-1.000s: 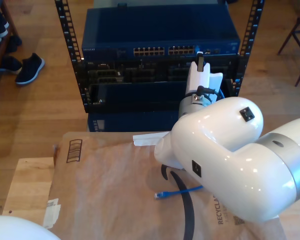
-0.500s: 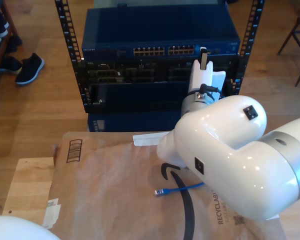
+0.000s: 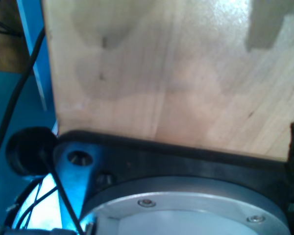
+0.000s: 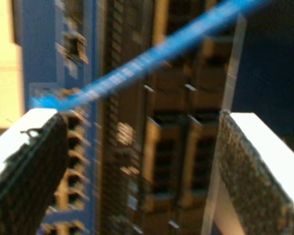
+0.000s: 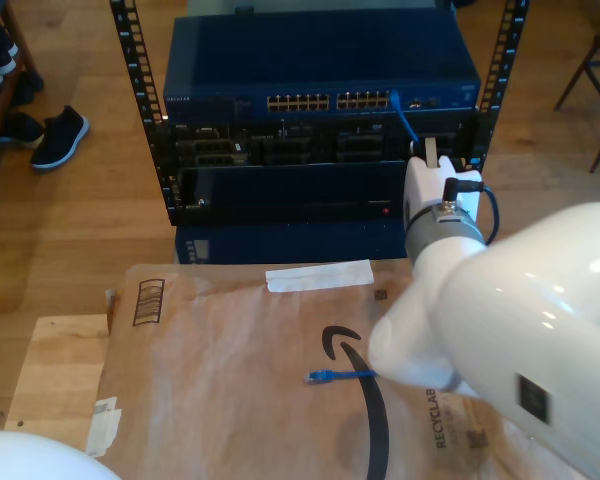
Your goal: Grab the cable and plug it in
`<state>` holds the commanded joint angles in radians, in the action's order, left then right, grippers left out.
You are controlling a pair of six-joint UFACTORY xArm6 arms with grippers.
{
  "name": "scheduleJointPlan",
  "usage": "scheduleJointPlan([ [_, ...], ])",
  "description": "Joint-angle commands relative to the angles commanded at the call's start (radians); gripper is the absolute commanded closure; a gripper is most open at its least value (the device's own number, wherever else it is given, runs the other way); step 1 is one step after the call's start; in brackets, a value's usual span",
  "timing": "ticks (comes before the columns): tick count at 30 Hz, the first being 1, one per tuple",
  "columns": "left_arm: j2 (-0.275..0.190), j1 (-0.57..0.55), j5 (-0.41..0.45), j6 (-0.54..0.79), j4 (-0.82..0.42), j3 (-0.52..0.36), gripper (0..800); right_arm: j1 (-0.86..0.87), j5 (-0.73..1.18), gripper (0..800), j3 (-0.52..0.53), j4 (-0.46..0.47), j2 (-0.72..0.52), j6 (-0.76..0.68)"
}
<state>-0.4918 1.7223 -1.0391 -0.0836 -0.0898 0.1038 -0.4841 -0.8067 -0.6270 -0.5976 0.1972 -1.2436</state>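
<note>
cable runs from a port at the right end of the switch's row in the exterior view, down past my second gripper, which stands open with pads apart, holding nothing. one cable; its other plug lies on the brown paper. my second arm reaches toward the rack. my first gripper's state i cannot tell.

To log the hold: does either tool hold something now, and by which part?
Nothing is held by my second tool, which stands open, the cable running free past it to the switch. My first tool cannot be told.
</note>
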Motion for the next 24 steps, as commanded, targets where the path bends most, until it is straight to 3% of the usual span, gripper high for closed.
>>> scheduleJointPlan([
  [6,0.0,0.0,0.0,0.002,0.0,0.0,0,0.117,0.167,283,0.132,0.163,-0.203,0.078],
  [15,0.0,0.0,0.0,0.0,0.0,0.0,0,0.402,0.629,107,0.216,0.399,-0.485,0.207],
  [18,0.0,0.0,0.0,0.0,0.0,0.0,0,0.485,0.793,14,0.219,0.489,-0.56,0.209],
  [24,0.0,0.0,0.0,0.0,0.0,0.0,0,0.695,0.841,4,0.25,0.591,-0.635,0.215],
])
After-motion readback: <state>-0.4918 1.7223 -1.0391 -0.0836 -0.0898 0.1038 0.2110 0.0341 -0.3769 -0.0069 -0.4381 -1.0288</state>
